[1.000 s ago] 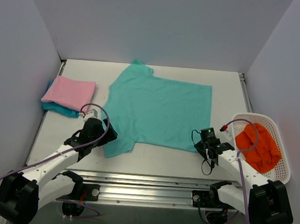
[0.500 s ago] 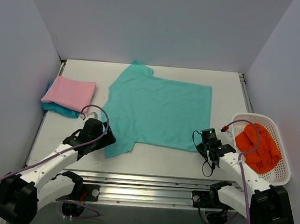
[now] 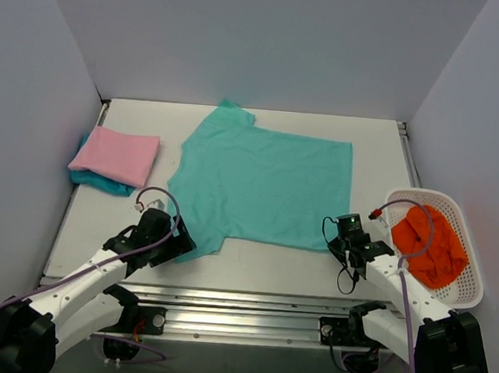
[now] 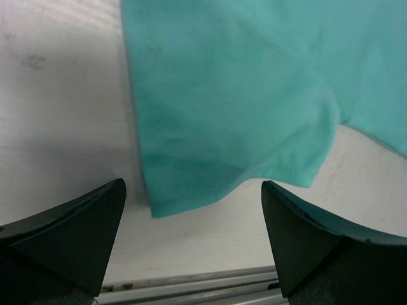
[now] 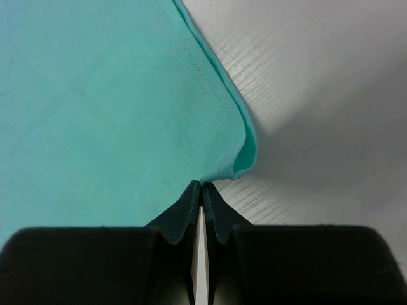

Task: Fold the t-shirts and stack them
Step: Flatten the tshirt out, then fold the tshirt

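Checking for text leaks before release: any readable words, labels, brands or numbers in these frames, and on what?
No readable text in any view.
The teal shirt, pink shirt, darker shirt under it, white basket, orange cloth and table are all plain.
Any marks on the arm hardware are too small to tell.
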Tool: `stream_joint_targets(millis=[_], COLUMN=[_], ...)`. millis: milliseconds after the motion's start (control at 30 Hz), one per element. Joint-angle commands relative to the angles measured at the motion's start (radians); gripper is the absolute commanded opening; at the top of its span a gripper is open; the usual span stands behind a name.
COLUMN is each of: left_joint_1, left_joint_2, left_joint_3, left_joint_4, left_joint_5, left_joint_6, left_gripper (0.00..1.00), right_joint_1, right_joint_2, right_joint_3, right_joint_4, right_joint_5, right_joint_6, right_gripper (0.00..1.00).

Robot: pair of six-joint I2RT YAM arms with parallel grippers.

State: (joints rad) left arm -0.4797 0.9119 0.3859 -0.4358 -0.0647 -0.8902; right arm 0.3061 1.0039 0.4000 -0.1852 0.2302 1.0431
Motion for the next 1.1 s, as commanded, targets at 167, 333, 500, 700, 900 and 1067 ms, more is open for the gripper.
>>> stream_joint_targets(millis=[167,333,500,700,900,1067], left_joint_1=[-0.01,-0.016,-0.017,-0.02,-0.036,-0.04], left_joint_2=[0.119,0.15,0.142,0.113,0.029,-0.09], left_joint_3=[-0.033,-0.031,-0.024,-0.015,0.018,0.077], left_joint_4=[0.161,0.204,0.19,0.149,0.042,-0.087], left_joint_5=[0.032,0.032,0.025,0.009,-0.027,-0.083], left_joint_6=[-0.033,-0.043,-0.038,-0.024,-0.023,-0.015], left_gripper=[1.0,0.85,0.34,0.02,0.02,0.02], right_joint_1=[-0.022,-0.032,-0.038,-0.039,-0.039,-0.039], right_joint_2=[-0.001,-0.004,-0.025,-0.03,-0.066,-0.149], right_joint_3=[-0.013,-0.013,-0.013,-0.015,-0.009,0.016], right_joint_4=[-0.011,-0.017,-0.03,-0.031,-0.069,-0.134], right_joint_5=[-0.003,-0.008,-0.002,-0.003,-0.003,0.023], right_joint_6=[-0.026,-0.034,-0.04,-0.04,-0.04,-0.04], right_gripper=[0.0,0.0,0.0,0.0,0.0,0.0])
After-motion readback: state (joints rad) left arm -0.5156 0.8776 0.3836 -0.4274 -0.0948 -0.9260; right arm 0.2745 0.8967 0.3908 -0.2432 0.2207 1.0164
